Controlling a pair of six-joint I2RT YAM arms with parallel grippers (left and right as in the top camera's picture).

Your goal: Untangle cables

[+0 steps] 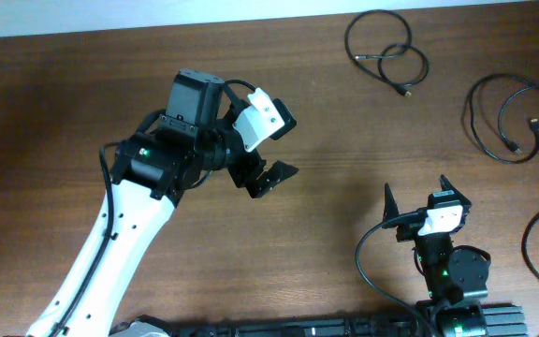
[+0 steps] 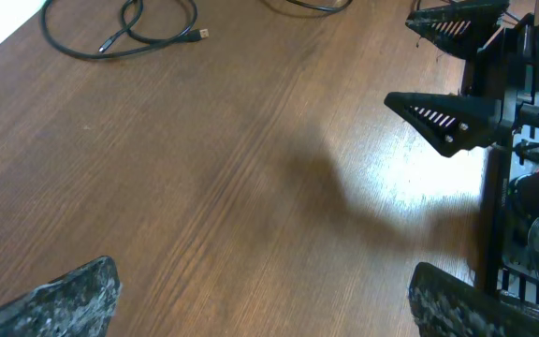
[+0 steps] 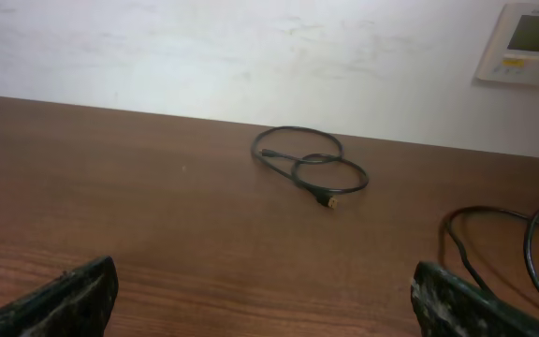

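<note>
Three separate black cables lie on the brown table. One double loop (image 1: 387, 56) is at the back centre-right; it also shows in the left wrist view (image 2: 131, 31) and the right wrist view (image 3: 298, 165). A second looped cable (image 1: 468, 117) lies at the right (image 3: 445, 227). A third cable (image 1: 526, 248) curves at the far right edge. My left gripper (image 1: 268, 178) is open and empty above bare table (image 2: 269, 309). My right gripper (image 1: 415, 201) is open and empty near the front right (image 3: 265, 300), and its fingers show in the left wrist view (image 2: 447, 117).
A white wall runs behind the table's far edge, with a white control panel (image 3: 531, 42) on it. The left arm (image 1: 120, 234) stretches from the front left toward the table's middle. The right arm's base (image 1: 452, 276) sits at the front right.
</note>
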